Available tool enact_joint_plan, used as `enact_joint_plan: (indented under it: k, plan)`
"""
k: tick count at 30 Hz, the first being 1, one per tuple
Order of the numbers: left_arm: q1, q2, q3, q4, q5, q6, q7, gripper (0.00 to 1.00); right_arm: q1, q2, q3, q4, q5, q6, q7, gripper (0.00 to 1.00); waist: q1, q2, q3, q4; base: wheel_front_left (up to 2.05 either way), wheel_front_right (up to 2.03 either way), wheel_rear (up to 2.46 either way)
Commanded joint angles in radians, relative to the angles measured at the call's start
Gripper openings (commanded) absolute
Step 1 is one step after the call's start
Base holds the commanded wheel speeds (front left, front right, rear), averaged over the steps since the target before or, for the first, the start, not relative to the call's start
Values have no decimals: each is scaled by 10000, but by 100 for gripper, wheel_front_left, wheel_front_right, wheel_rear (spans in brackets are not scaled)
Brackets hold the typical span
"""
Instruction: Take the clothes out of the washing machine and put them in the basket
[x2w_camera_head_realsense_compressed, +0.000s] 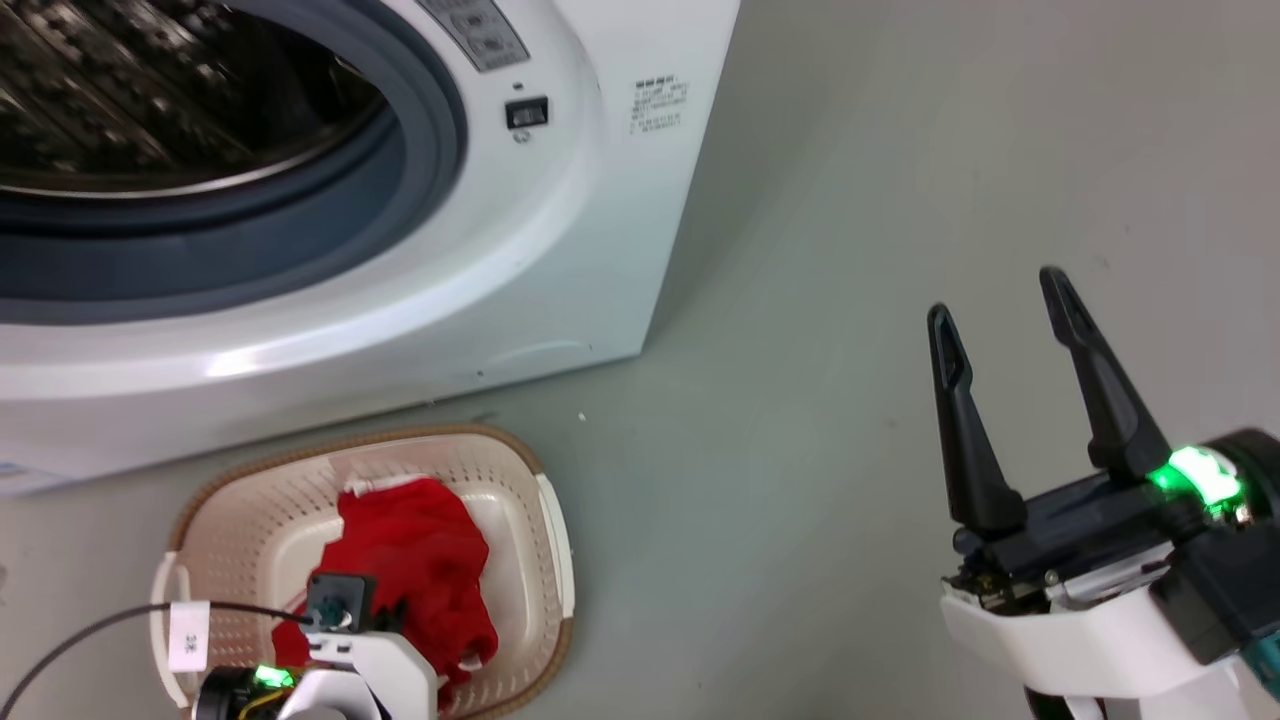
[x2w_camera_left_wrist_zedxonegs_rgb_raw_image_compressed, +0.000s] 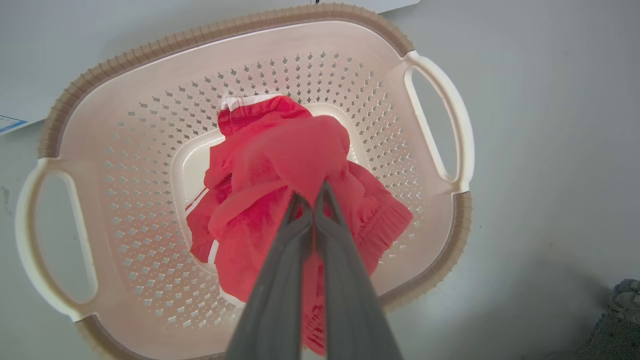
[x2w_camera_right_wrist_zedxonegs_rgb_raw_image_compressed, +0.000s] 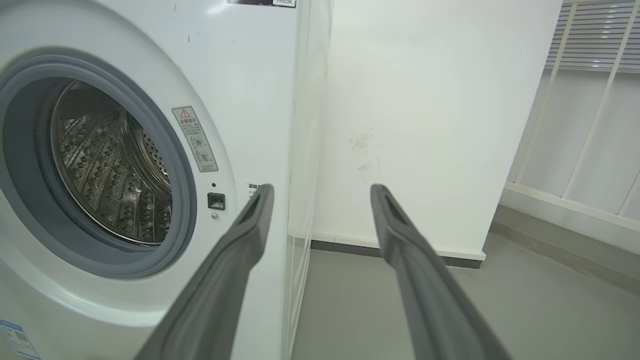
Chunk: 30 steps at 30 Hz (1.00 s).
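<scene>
While in one basket (x2w_camera_left_wrist_zedxonegs_rgb_raw_image_compressed: 150, 47), one bundle (x2w_camera_left_wrist_zedxonegs_rgb_raw_image_compressed: 280, 150)

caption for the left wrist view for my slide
The clothes hang from the shut left gripper above the basket.

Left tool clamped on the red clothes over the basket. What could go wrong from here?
1. The left tool is shut on the clothes; on release the fabric may cling to the fingers and lift back out of the basket.
2. The clothes reach toward the basket's near rim, so part may spill over it.
3. The cable by the left wrist crosses a basket handle and might snag it.
</scene>
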<state>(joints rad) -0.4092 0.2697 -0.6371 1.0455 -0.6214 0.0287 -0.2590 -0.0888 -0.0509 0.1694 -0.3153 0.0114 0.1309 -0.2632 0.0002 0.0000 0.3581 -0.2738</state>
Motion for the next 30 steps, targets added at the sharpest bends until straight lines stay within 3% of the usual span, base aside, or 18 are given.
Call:
enact_joint_plan:
  k: [1, 9, 25, 26, 27, 28, 30]
  plan:
    - [-298, -25, 4, 313, 31, -81, -47, 0, -273, 9, 11, -78, 64, -3, -23, 100, -2, 0, 578, -197, 0, 0, 0]
    - [-1760, -51, -216, 1923, 146, -364, 577, 0, -1151, 9, 32, -335, 299, -3, -23, 100, -2, 0, 2187, -407, 0, 0, 0]
    - [-2897, 68, -413, 2380, 153, -103, 1446, 0, -1813, 9, -252, -575, 484, -3, -23, 100, -2, 0, 3607, -365, 0, 0, 0]
    - [-2924, 62, -413, 2386, 131, -88, 1451, 14, -1829, 9, -254, -558, 491, -3, -23, 100, -2, 0, 3600, -358, 0, 0, 0]
    - [-2934, 50, -408, 2385, 113, -67, 1398, 48, -1821, 9, -252, -539, 483, -3, -23, 100, -2, 0, 3571, -345, 0, 0, 0]
    - [-2933, 48, -439, 2393, 153, -19, 1281, 100, -1802, 9, -243, -511, 470, -3, -23, 100, -2, 0, 3528, -332, 0, 0, 0]
    - [-2832, 12, -456, 2403, 141, -12, 1177, 100, -1739, 9, -199, -457, 433, -3, -23, 100, -2, 0, 3383, -310, 0, 0, 0]
